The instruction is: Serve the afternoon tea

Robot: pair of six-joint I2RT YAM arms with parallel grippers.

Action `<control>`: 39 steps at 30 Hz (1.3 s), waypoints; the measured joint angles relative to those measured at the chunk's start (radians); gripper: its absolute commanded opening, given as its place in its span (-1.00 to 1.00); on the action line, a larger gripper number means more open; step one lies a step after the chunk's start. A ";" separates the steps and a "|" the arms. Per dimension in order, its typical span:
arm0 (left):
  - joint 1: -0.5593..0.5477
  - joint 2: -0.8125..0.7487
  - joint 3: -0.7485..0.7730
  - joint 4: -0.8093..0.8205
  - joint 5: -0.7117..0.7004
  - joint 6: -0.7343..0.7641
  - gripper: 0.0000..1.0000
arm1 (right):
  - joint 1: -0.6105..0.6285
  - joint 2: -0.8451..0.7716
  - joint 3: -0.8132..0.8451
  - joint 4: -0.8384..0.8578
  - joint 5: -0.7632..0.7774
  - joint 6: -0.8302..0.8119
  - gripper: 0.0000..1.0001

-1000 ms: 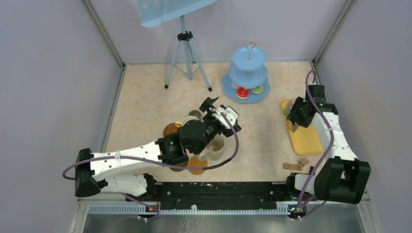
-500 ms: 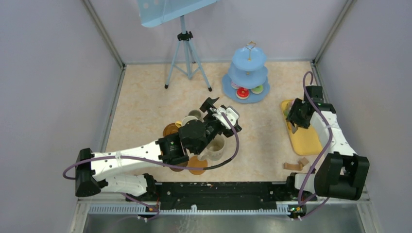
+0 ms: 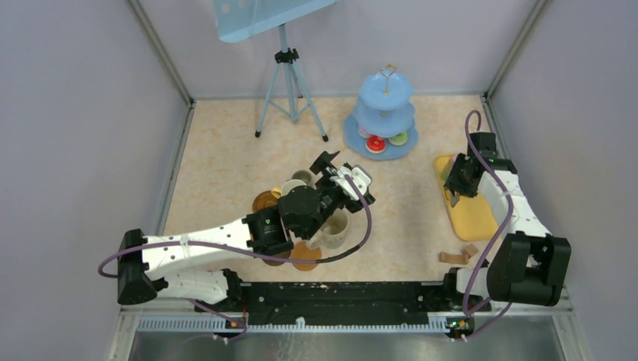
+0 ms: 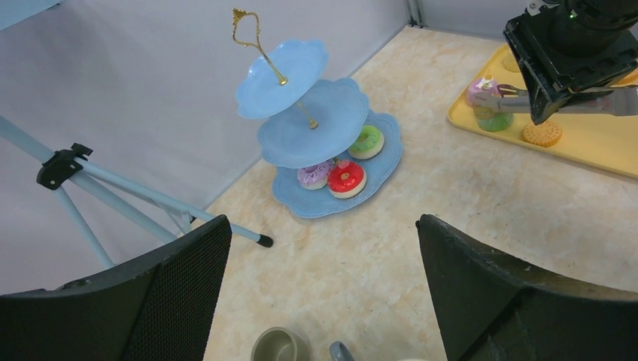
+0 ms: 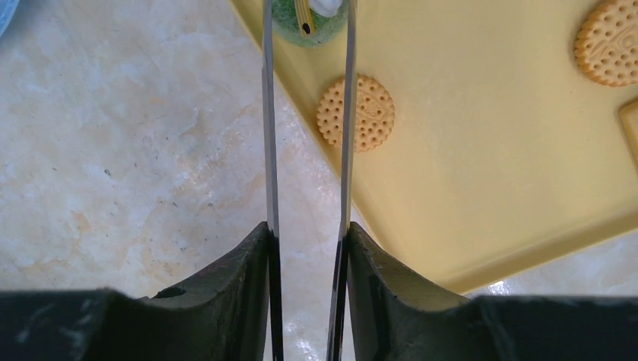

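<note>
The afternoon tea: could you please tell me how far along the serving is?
Done: three toy cakes sit on the cake stand's bottom tier. In hand: the right gripper holds metal tongs, tips flanking a green cake on the yellow tray. Remaining: that cake, the biscuits on the tray, both upper tiers bare; the mugs are clustered below the open left gripper.

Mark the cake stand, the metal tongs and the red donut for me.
cake stand [image 4: 325,131]: left wrist view, middle tier.
metal tongs [image 5: 268,113]: right wrist view, left blade.
red donut [image 4: 347,179]: left wrist view, icing.
</note>
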 measured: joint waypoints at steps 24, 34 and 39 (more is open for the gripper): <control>0.000 -0.001 0.019 0.013 -0.077 0.069 0.97 | 0.011 -0.198 0.009 -0.052 -0.095 -0.045 -0.61; 0.108 0.022 0.301 -0.132 -0.047 -0.131 0.97 | 0.087 -0.089 0.168 0.100 -0.282 -0.032 -0.64; 0.269 0.039 0.308 -0.221 0.064 -0.273 0.97 | 0.138 0.023 0.241 0.158 -0.307 -0.015 -0.65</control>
